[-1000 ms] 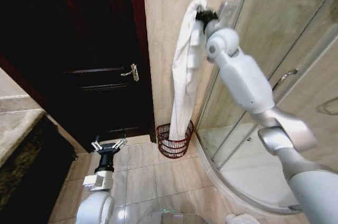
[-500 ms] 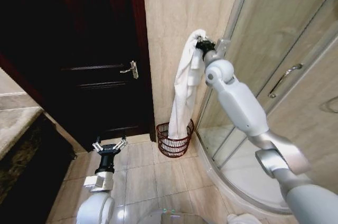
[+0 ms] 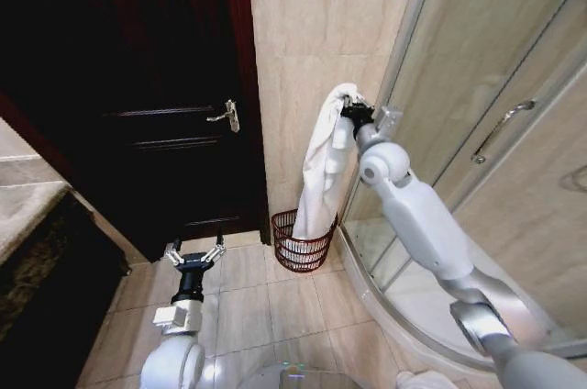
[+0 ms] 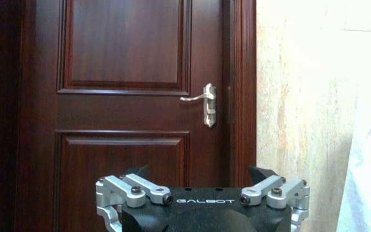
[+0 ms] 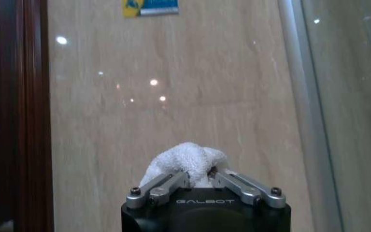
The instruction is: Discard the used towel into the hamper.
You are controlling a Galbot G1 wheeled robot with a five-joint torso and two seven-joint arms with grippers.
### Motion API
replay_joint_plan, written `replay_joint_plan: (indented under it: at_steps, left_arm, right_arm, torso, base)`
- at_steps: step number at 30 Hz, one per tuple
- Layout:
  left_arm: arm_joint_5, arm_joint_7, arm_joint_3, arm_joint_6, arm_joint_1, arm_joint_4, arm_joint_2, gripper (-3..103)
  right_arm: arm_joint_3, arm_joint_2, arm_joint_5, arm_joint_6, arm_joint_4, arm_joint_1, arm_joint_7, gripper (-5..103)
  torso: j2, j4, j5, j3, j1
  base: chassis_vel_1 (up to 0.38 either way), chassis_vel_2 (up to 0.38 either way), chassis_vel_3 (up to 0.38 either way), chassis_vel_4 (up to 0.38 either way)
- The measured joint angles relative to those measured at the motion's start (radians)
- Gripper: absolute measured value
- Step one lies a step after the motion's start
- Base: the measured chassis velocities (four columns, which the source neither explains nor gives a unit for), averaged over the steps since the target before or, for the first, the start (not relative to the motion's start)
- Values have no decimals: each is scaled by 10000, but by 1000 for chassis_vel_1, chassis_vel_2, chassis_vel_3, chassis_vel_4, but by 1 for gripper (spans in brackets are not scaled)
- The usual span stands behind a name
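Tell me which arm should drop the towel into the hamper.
Right. The right gripper is shut on the white terry towel, whose lower end already hangs into the dark red-brown wire-mesh hamper. The left gripper waits open, low beside the dark wooden door.

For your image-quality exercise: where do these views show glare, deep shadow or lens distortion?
Right wrist view: bright lamp spots glare on the glossy tile wall above the towel. Head view: the dark door and left corner sink into shadow; the shower frame leans, a wide-angle effect. Left wrist view: glare washes out the wall and towel at right.
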Motion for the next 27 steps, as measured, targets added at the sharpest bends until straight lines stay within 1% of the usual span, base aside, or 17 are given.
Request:
replay_joint_plan:
  at_steps: [3, 4, 6, 7, 10, 15, 20, 27]
  left_arm:
    - [27, 11, 40, 0, -1, -7, -10, 100]
    - [27, 11, 40, 0, -1, -7, -10, 100]
    - [87, 14, 82, -27, 24, -7, -29, 100]
    - [87, 14, 82, -27, 24, -7, -29, 100]
    - [152, 17, 127, -51, 59, -7, -38, 100]
    - [194, 24, 172, -52, 75, -47, -42, 100]
    - [254, 32, 202, -76, 125, -64, -96, 100]
    - [277, 29, 218, -106, 117, -65, -114, 100]
  right_arm:
    - [284, -104, -101, -7, 313, -706, -114, 5]
    - [284, -104, -101, -7, 313, -706, -114, 5]
    - [530, -146, -278, -7, 633, -1317, -289, 5]
    - [530, -146, -278, -7, 633, -1317, -289, 5]
    - [835, -139, -530, 4, 962, -2008, -528, 5]
    - [1017, -88, -760, 78, 1101, -2436, -682, 5]
    - [1156, -13, -1080, 177, 1250, -2989, -905, 5]
    - [1322, 18, -1202, 145, 1544, -3525, -982, 5]
  torso:
    - [-186, -1, 1, -102, -82]
    - [-186, -1, 1, -102, -82]
    - [-338, 0, 1, -181, -154]
    - [-338, 0, 1, -181, -154]
    - [-528, 0, 1, -293, -236]
    - [-712, 0, 0, -395, -314]
    - [-1011, 1, 0, -555, -453]
    - [-1294, 1, -1, -716, -573]
  base:
    - [0, 0, 0, 0]
    - [0, 0, 0, 0]
    - [0, 0, 0, 0]
    - [0, 0, 0, 0]
    - [0, 0, 0, 0]
    - [0, 0, 0, 0]
    - [0, 0, 0, 0]
    - [-44, 51, 47, -48]
